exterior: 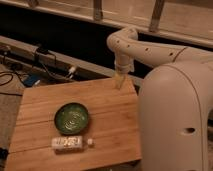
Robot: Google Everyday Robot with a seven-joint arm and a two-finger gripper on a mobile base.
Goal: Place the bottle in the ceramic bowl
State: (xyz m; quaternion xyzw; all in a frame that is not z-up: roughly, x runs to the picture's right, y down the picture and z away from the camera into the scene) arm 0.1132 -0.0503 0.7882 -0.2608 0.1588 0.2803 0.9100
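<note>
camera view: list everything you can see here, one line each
wooden table: one, light brown planks, centre and left of the view
ceramic bowl: one, dark green and glossy, upright on the table's left half, nothing in it
bottle: one, pale with a whitish label, lying on its side on the table just in front of the bowl, apart from it
cables: several, dark, on the floor behind and left of the table
robot body: one, white, fills the right side
arm: one, white, reaches from the body to the table's far right corner
claw: one, pale, pointing down over the table's far edge, open, holding nothing, well away from bottle and bowl
</note>
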